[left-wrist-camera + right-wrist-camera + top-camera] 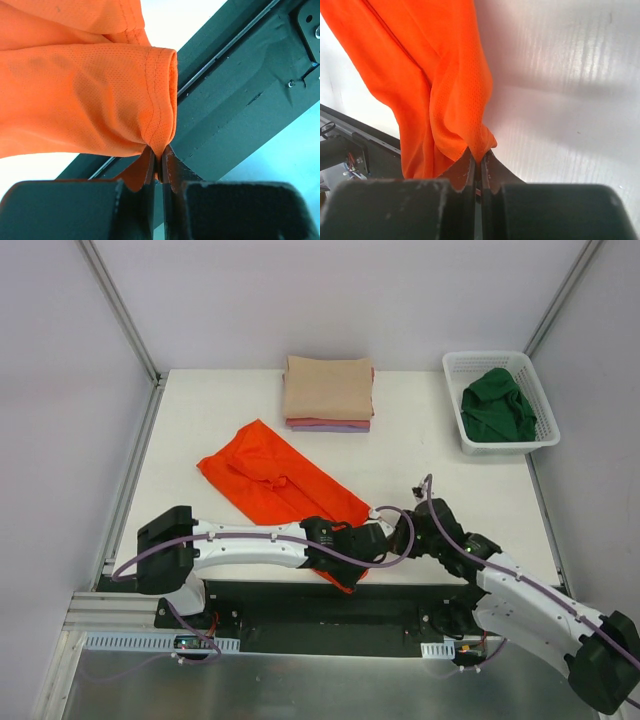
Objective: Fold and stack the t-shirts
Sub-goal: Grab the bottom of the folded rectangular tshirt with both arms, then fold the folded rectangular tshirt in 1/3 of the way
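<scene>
**Left arm.** The left arm is seen reaching rightward along the near edge of the desk (440, 470). In the left wrist view the left pincer (159, 156) is closed to a narrow slit, with a stitched hem of the orange t-shirt (275, 480) pinched between its fingertips. The cloth bulges up and away from the tips, and a dark rail (235, 95) of the frame is seen behind it.

**Handled item.** The orange t-shirt is spread on the left-centre of the desk. Its long axis runs on a diagonal – far-left corner to near-right end – and the near-right end points toward the two wrists, where it reaches the near desk edge. Loose folds are noted along its middle; it is not flat. Both pincers meet at that near-right end, close beside each other.

**Stack.** At the far centre, well apart from the orange garment, a folded stack is recorded: the beige t-shirt (328, 388) on top, the pink t-shirt (372, 373) showing as a thin edge under it, and the lavender t-shirt (335, 428) at the bottom.

**Right arm.** The right pincer (480, 156) is likewise closed, gripping a bunched fold of the orange cloth – the fabric stretches away from the tips up and to the left, above the white desk surface.

**Far right.** A white mesh basket (452, 368) stands at the far-right corner, with the dark green t-shirt (498, 405) crumpled inside it.
</scene>
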`<state>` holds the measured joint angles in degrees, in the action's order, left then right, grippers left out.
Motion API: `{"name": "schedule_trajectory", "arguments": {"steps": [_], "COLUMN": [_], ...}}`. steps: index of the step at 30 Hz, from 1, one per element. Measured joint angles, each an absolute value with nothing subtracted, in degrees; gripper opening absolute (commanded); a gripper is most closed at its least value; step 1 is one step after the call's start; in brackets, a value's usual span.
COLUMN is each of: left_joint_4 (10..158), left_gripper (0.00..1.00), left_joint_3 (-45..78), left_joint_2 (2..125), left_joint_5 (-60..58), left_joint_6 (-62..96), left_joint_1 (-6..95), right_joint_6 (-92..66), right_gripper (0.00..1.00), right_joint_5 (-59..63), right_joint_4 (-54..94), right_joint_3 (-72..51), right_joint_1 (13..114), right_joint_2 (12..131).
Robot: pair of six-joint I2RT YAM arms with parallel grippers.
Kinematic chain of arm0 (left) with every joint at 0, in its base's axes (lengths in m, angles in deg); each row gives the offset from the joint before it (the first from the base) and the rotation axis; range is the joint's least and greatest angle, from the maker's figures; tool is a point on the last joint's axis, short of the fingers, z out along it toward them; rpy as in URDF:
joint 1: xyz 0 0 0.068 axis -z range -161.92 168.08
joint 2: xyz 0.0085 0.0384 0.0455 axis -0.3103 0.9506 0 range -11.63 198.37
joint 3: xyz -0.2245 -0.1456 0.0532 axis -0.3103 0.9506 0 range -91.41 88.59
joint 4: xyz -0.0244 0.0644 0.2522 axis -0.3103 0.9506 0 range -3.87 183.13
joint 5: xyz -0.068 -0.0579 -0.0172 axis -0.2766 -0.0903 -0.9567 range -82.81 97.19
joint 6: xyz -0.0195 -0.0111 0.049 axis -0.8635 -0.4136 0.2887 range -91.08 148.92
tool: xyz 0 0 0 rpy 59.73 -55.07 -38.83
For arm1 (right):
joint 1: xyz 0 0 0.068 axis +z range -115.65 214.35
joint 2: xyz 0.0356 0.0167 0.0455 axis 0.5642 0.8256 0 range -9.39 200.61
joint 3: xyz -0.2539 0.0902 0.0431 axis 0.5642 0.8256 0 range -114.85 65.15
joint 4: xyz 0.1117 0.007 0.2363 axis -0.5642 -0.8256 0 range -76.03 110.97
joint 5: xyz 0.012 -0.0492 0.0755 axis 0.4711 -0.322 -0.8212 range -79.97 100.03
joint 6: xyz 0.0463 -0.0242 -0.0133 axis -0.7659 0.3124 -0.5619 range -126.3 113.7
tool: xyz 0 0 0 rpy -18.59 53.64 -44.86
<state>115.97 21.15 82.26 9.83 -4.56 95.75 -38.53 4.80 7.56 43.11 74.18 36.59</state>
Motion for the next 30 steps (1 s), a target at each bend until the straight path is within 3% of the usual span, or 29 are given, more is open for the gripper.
{"name": "schedule_trajectory", "arguments": {"steps": [10, 20, 30], "left_joint_4": [115.6, 116.5, 119.1], "left_gripper": [0.0, 0.0, 0.0], "left_joint_3": [26.4, 34.6, 35.4], "left_joint_2": [77.8, 64.8, 60.9], "left_joint_5": [10.9, 13.7, 19.1], "left_joint_6": [-4.6, -3.9, -3.0], "left_joint_1": [93.6, 79.7, 69.9], "right_joint_6": [-35.6, -33.2, -30.6], "right_gripper": [0.0, 0.0, 0.0], "right_joint_5": [5.1, 1.3, 0.3], "right_joint_4": [4.2, 11.3, 15.6], "right_joint_3": [34.9, 20.0, 3.6], "right_joint_1": [74.2, 74.3, 75.4], "right_joint_2": [45.7, 63.9, 80.0]}}
